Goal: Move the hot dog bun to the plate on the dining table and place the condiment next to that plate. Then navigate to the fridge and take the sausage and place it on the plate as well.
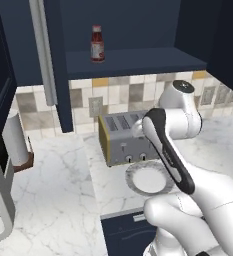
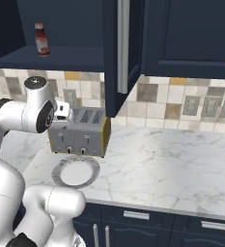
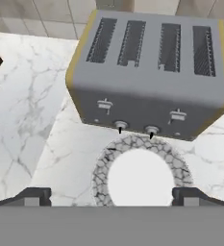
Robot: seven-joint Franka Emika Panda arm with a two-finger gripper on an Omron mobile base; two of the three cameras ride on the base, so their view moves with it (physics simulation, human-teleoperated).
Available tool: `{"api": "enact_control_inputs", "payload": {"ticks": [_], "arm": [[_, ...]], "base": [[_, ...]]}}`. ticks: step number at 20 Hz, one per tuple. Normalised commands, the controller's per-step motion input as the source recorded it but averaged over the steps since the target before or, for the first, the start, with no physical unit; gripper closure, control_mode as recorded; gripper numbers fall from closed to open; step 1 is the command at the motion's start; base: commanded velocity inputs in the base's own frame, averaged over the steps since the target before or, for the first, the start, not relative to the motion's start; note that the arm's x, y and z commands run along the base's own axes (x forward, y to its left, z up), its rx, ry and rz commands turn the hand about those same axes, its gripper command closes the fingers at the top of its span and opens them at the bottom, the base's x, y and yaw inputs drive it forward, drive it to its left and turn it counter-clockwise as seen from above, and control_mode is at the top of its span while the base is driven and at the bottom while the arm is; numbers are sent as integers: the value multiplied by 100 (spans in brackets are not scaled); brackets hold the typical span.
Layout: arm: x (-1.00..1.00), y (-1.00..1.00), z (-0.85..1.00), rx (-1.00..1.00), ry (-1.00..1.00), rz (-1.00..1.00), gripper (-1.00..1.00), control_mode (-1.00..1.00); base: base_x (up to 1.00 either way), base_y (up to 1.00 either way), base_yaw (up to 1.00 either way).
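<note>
The condiment (image 1: 97,44) (image 2: 41,39), a small bottle of dark red sauce with a red cap, stands upright on the shelf of an open navy wall cabinet, well above the arm. My gripper (image 3: 111,197) is open, with nothing between its fingertips (image 3: 36,196). It hangs low over the worktop and faces a grey toaster and a round dish in front of it. The hot dog bun, the orange-rimmed plate, the dining table and the sausage are out of view.
A grey four-slot toaster (image 1: 125,137) (image 2: 82,130) (image 3: 149,72) sits against the tiled wall. A plain white grey-rimmed dish (image 1: 148,179) (image 2: 76,172) (image 3: 141,178) lies before it. The open cabinet door (image 1: 48,50) (image 2: 121,48) juts out. A paper towel roll (image 1: 14,139) stands left; bare marble worktop (image 2: 172,164) spreads right.
</note>
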Motion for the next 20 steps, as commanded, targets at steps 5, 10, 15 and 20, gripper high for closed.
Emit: {"api": "enact_control_inputs", "payload": {"ticks": [5, 10, 15, 20], "arm": [[-51, 4, 98, 0, -49, 19, -100, -100], [23, 25, 75, 3, -15, 9, -100, -100], [44, 31, 86, 6, 0, 5, -100, -100], [15, 16, 92, 10, 0, 1, -100, -100]], "base": [[0, 0, 0], [0, 0, 0], [0, 0, 0], [0, 0, 0]]}}
